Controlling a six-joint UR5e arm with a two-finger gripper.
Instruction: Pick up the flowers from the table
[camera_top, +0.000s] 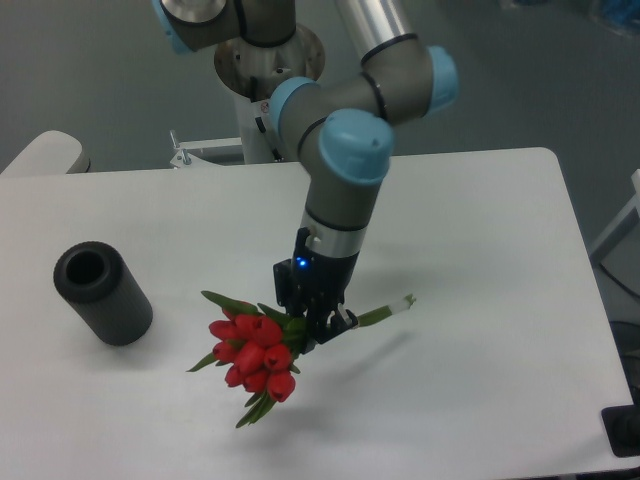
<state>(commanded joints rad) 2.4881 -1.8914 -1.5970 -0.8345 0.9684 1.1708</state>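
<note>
table (480, 220): big white top with rounded corners, fills most of my view, far edge runs along the top of it, right edge near the frame side.
arm (355, 130): grey tube with light blue joint caps, coming in from the far edge and bending down over the middle of the table. I can see a small blue light glowing on the wrist.
cylinder (103, 293): dark grey, hollow, standing upright on the left side of the table with its open end facing up. It's well apart from everything else.
flowers (252, 352): red tulip bunch, buds hanging toward the near edge, green leaves sticking out left, stems running up and right to the pale ends. From my view they look lifted clear of the table, with a soft shadow under them on the white top.
gripper (318, 325): pinched around the stems just behind the buds, holding the bunch. Black fingers close together, stems between them.
</note>
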